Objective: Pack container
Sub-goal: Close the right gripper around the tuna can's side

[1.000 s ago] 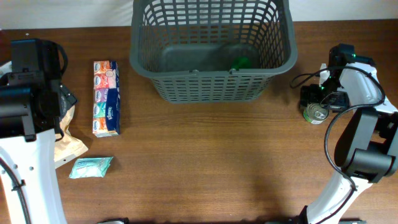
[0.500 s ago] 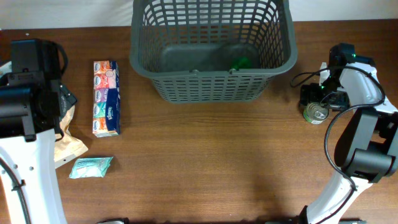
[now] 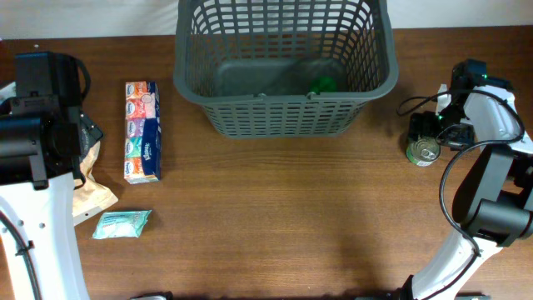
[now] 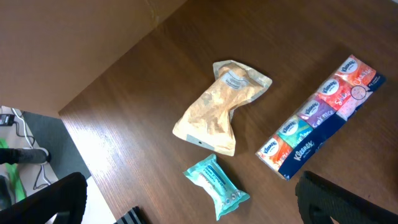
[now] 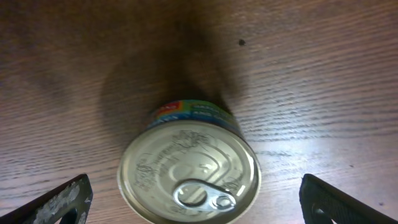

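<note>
1. Left gripper (image 4: pixel 186 208): far left, above the table (image 3: pixel 275 225), released, fingers spread wide, grasping nothing.
2. Tan pouch (image 4: pixel 217 115): crumpled, flat on the table at the left, partly under the left arm in the overhead view.
3. Teal packet (image 3: pixel 122 222): just near of the pouch, apart from it.
4. Tissue pack (image 3: pixel 141 131): long multi-pack, lying flat to the right of the pouch.
5. Basket (image 3: pixel 283 117): dark grey, slotted, upright at the far middle of the table; a green object (image 3: pixel 321 84) lay on its floor, right of centre.
6. Can (image 5: pixel 189 168): upright at the right, pull-tab lid up, well apart from the basket.
7. Right gripper (image 5: pixel 199 208): over the can, released, one finger on either side, neither seen touching it.
</note>
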Tool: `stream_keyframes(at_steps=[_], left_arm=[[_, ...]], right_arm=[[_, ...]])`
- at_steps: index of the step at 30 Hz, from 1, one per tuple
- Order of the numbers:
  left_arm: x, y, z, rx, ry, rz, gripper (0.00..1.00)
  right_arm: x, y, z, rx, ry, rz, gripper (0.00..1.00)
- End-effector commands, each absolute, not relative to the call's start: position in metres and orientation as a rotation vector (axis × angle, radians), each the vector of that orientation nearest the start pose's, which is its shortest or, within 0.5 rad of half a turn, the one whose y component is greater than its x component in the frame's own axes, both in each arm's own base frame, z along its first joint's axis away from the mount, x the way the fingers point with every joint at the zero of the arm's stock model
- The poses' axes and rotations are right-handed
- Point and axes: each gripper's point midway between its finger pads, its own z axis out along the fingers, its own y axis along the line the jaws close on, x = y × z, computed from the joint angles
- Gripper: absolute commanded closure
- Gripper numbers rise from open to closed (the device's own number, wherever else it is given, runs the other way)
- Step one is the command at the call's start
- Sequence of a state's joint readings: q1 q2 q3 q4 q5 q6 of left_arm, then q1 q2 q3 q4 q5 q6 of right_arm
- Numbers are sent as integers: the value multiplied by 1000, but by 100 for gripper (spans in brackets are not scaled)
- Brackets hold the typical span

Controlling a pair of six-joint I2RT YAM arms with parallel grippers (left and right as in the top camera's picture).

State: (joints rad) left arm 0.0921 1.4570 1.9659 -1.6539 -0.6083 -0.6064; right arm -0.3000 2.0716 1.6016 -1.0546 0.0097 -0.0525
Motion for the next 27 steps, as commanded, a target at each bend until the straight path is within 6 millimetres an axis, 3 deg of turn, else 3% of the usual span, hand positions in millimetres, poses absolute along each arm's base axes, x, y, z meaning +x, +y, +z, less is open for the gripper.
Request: stream_keyframes(at_steps=[1, 19, 27], left_arm=[[254, 123, 350, -1036, 2303, 622, 0], [254, 123, 350, -1036, 2303, 622, 0], [254, 123, 350, -1036, 2303, 622, 0]], right_arm=[[393, -115, 42, 392, 3055, 45, 1], [386, -111, 20, 415, 3110, 78, 1], [368, -105, -2, 423, 3155, 91, 1]])
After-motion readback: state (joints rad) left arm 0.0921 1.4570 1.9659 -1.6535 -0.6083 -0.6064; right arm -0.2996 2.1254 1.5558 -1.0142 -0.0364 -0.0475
